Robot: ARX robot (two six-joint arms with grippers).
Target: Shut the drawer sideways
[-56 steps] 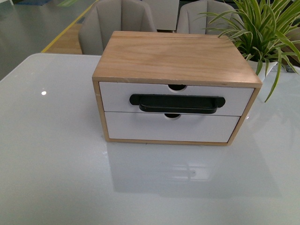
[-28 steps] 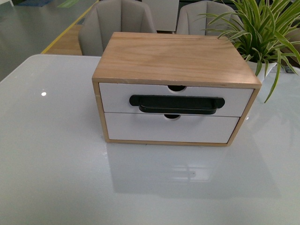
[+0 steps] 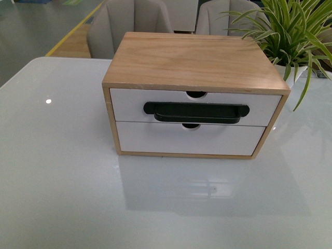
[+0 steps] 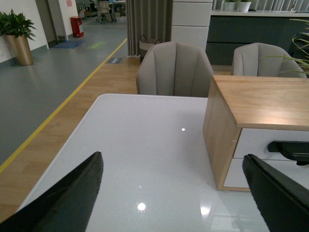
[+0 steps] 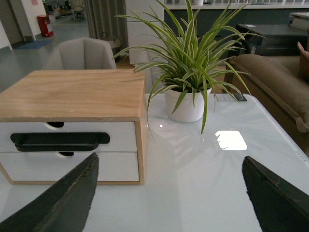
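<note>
Claws [image 4: 174,193] [image 5: 169,193] spread, empty; drawer [image 3: 194,107] unlabelled.

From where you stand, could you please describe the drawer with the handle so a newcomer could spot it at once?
On the white table stands a light-wood cabinet beside a potted plant. The drawer is the upper of its two white fronts. Only it carries a wide black bar handle; the lower front is plain.
</note>
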